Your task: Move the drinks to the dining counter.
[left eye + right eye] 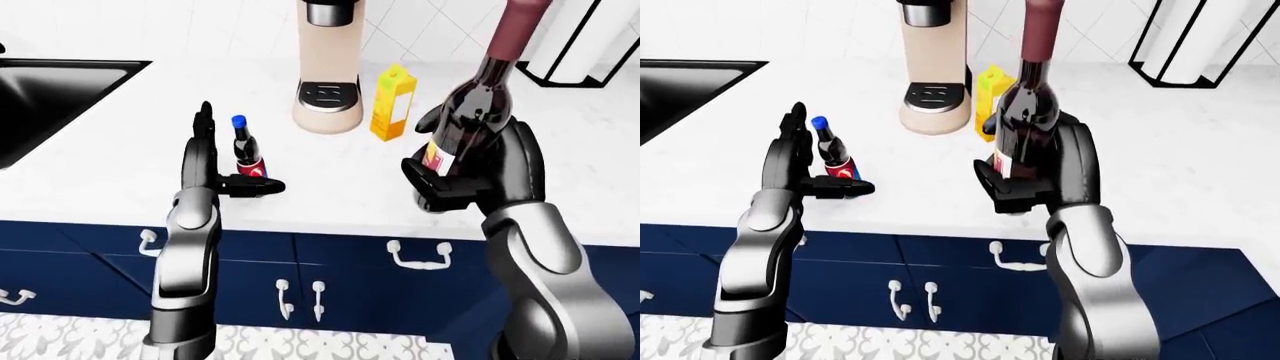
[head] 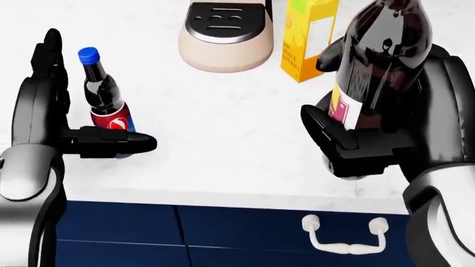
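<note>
A small cola bottle (image 2: 104,97) with a blue cap stands upright on the white counter (image 2: 223,144). My left hand (image 2: 83,119) is open about it: the upright fingers (image 2: 46,67) stand just left of the bottle, and the thumb (image 2: 115,143) lies across the foot of it. A big dark wine bottle (image 2: 380,61) with a red neck is lifted off the counter, my right hand (image 2: 363,142) shut round its lower body. A yellow juice carton (image 2: 308,36) stands near the top of the head view, left of the wine bottle.
A beige coffee machine (image 2: 226,33) stands left of the carton. A black sink (image 1: 50,94) lies at far left, a paper towel holder (image 1: 585,41) at top right. Navy drawers with white handles (image 2: 345,236) run below the counter edge.
</note>
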You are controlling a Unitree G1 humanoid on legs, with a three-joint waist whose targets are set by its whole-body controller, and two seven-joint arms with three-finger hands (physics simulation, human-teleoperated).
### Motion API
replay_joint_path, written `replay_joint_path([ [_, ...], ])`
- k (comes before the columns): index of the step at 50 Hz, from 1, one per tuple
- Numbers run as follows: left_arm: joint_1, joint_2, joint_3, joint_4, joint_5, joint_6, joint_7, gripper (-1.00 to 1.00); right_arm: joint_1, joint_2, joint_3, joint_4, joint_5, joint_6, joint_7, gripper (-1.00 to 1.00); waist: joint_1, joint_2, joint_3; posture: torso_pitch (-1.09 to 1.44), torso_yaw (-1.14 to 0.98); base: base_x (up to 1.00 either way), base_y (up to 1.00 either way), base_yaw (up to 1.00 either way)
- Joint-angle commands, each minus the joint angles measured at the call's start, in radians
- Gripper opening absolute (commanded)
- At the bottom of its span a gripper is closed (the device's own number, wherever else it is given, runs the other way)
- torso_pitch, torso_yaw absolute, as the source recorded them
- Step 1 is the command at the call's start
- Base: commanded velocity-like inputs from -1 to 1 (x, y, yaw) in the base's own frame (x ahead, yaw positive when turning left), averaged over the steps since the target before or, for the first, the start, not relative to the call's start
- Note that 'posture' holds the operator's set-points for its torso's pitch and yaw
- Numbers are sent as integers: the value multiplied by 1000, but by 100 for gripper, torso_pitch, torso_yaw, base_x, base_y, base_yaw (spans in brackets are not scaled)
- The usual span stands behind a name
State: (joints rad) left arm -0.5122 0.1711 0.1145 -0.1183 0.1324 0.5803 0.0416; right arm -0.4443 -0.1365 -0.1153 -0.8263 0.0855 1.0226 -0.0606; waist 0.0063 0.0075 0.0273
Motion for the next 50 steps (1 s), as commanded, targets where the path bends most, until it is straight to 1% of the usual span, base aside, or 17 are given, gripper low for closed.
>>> replay_joint_path([
  [1, -31, 8, 6, -34, 5, -32, 4, 100, -34, -6, -11, -44, -1, -64, -7, -100, 0, 0, -28, 0, 0, 0, 0, 0],
  [2, -31, 6, 5, -34, 5, -33, 2, 100, -32, -6, -11, -41, -1, -69, -6, -100, 0, -1, -28, 0, 0, 0, 0, 0],
  [3, -29, 6, 5, -40, 5, -28, 1, 73, -32, -6, -12, -42, 0, -68, -6, -100, 0, -1, -28, 0, 0, 0, 0, 0],
  [4, -28, 5, 5, -43, 5, -27, 0, 55, -31, -7, -11, -42, 0, -69, -6, -100, 0, -1, -29, 0, 0, 0, 0, 0],
  [7, -23, 3, 2, -57, 7, -19, -3, 26, -28, -6, -10, -44, 0, -69, -7, -100, 0, -1, -29, 0, 0, 0, 0, 0],
  [8, -23, 3, 1, -57, 9, -20, -5, 24, -27, -6, -11, -45, 0, -69, -7, -100, 0, -1, -29, 0, 0, 0, 0, 0],
  [9, -22, 2, 1, -59, 9, -20, -6, 4, -30, -6, -10, -49, 1, -63, -8, -100, 0, -1, -28, 0, 0, 0, 0, 0],
  [14, -19, 0, 0, -73, 12, -10, -11, -5, -30, -6, -9, -49, 1, -63, -8, -100, 0, -1, -28, 0, 0, 0, 0, 0],
  [18, -8, -4, -3, -81, 15, -14, -16, -18, -27, -6, -10, -48, 1, -67, -7, -100, 0, -1, -28, 0, 0, 0, 0, 0],
  [20, -6, -6, -3, -86, 16, -13, -19, -38, -26, -6, -10, -50, 1, -65, -7, -100, 0, -1, -28, 0, 0, 0, 0, 0],
  [21, -3, -7, -4, -97, 16, -5, -23, -58, -27, -6, -10, -54, 1, -61, -8, -100, 0, -1, -28, 0, 0, 0, 0, 0],
  [22, 0, -7, -4, -116, 16, 7, -27, -98, -28, -6, -9, -57, 1, -57, -8, -100, 0, -1, -29, 0, 0, 0, 0, 0],
  [26, 4, -5, 3, -199, 14, 61, -37, -100, -24, -6, -8, -53, -1, -66, -5, -100, -2, 0, -29, 0, 0, 0, 0, 0],
  [37, -35, 23, 25, -493, -2, 320, -82, -100, -55, -8, -11, -96, 11, 2, -10, -100, -1, -1, -22, 0, 0, 0, 0, 0],
  [47, -94, 51, 46, -618, -38, 472, -94, -100, -79, -22, -9, -116, 14, 39, -15, -100, 1, 0, -16, 0, 0, 0, 0, 0],
  [48, -102, 54, 47, -623, -42, 482, -92, -100, -82, -25, -7, -115, 6, 43, -19, -100, -1, 8, -36, 0, 0, 0, 14, 0],
  [50, -113, 60, 46, -647, -47, 512, -90, -100, -81, -21, -7, -113, 4, 41, -16, -100, -3, -6, -30, 0, 0, 0, 25, 0],
])
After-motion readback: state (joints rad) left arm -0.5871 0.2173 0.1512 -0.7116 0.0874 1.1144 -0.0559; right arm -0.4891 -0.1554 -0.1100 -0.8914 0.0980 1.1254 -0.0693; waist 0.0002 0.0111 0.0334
